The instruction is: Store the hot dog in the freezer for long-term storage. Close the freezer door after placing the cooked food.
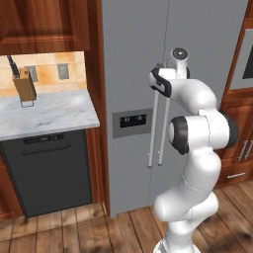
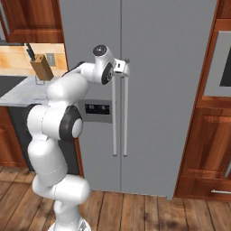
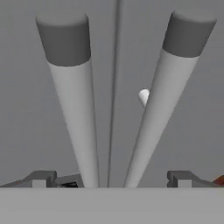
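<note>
The large matte grey refrigerator stands with both doors shut. The freezer door (image 1: 129, 74) is the left one, with a dark dispenser panel (image 1: 132, 121) and a long bar handle (image 1: 153, 123). The plain door (image 1: 207, 44) is to its right, with its own handle (image 1: 162, 128) alongside. My gripper (image 1: 160, 69) is pressed up to the top ends of the two handles (image 2: 119, 113). In the hand view its fingertips (image 3: 43, 178) stand wide apart, open, and both bars (image 3: 76, 118) run between them. The hot dog is out of view.
A marble counter (image 1: 44, 116) with a wooden knife block (image 1: 23, 86) lies to the left of the fridge, above a dark dishwasher (image 1: 49, 170). Wood cabinets (image 2: 203, 149) and an oven front (image 1: 244, 59) flank the right side. The wood floor (image 2: 149, 212) lies in front.
</note>
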